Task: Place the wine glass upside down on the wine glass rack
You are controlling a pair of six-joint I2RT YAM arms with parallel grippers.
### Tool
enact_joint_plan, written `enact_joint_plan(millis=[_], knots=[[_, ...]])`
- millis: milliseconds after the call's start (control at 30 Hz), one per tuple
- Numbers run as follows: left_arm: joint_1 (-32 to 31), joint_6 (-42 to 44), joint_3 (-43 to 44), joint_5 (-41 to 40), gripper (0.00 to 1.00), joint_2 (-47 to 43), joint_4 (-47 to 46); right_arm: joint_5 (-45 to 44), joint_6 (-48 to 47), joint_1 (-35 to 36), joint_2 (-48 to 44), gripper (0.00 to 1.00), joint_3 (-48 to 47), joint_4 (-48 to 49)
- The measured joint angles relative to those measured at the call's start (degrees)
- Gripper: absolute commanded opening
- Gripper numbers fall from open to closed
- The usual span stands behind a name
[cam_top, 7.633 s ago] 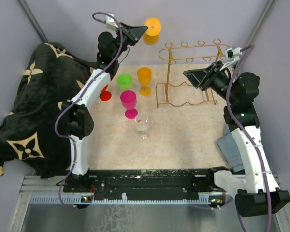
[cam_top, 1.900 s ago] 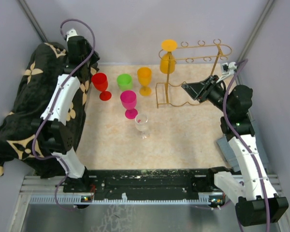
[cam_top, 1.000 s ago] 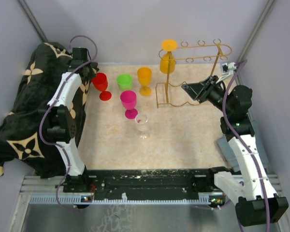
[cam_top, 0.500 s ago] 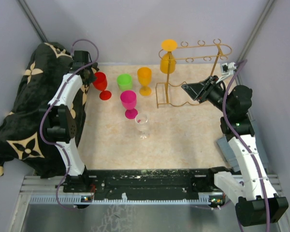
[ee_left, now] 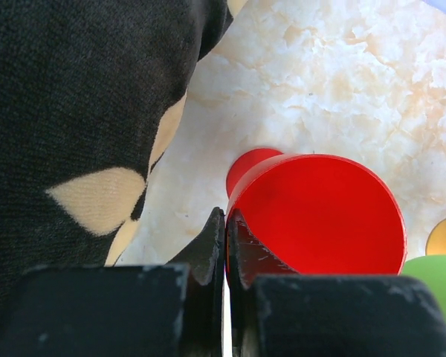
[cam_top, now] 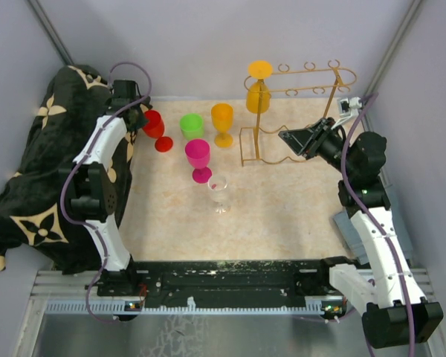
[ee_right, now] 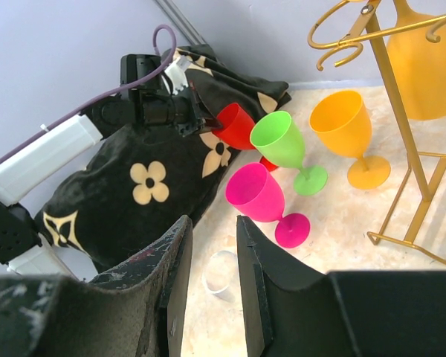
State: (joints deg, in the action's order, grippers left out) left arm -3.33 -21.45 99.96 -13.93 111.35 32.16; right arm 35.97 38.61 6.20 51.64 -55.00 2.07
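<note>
The red wine glass (cam_top: 154, 126) sits at the far left of the surface (cam_top: 282, 216), just beside the black cloth (cam_top: 52, 163), and seems to lean a little; the left end effector (ee_left: 226, 245) is clamped on its rim, one finger inside the bowl and one outside; that pinch takes only thin wall at one edge, so once the glass is lifted and turned over, the weight of stem and foot could swing it about the grip or pull it free. The cloth lies close against that side; a fold could catch the foot on the way up. The green glass (cam_top: 192, 125) is near on the right, with the standing orange glass (cam_top: 222, 119) and the pink glass (cam_top: 198, 155) beyond; a low sweep across would likely knock them over. The wine glass rack (cam_top: 257, 137) stands at the far right, well apart, with the hung orange glass (cam_top: 259, 93) upside down at its left end; the foot must pass between thin rails, and a tilted approach could strike that glass or tip the light wire stand. The right end effector (ee_right: 212, 230) hovers near the rack, fingers apart and holding nothing; it could block the left arm's path.
</note>
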Motion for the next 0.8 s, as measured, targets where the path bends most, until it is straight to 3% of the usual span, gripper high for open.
enact_joint_plan(millis=[200,433,667,800], knots=[[-0.9,-2.3,-2.9,-0.9,0.00,-2.8,-4.0,0.0,0.2,0.0,0.0,0.31,0.3,0.0],[-4.3,-5.4,-4.5,0.4,0.00,-9.0,-15.7,0.0,0.4,0.0,0.1,0.31,0.3,0.0],[-4.9,-10.9,-4.6,7.1,0.00,-14.6,-28.6,-0.2,0.4,0.0,0.0,0.31,0.3,-0.7],[-4.6,-15.8,-4.6,16.0,0.00,-15.3,-36.2,-0.2,0.1,0.0,0.1,0.31,0.3,-1.1]])
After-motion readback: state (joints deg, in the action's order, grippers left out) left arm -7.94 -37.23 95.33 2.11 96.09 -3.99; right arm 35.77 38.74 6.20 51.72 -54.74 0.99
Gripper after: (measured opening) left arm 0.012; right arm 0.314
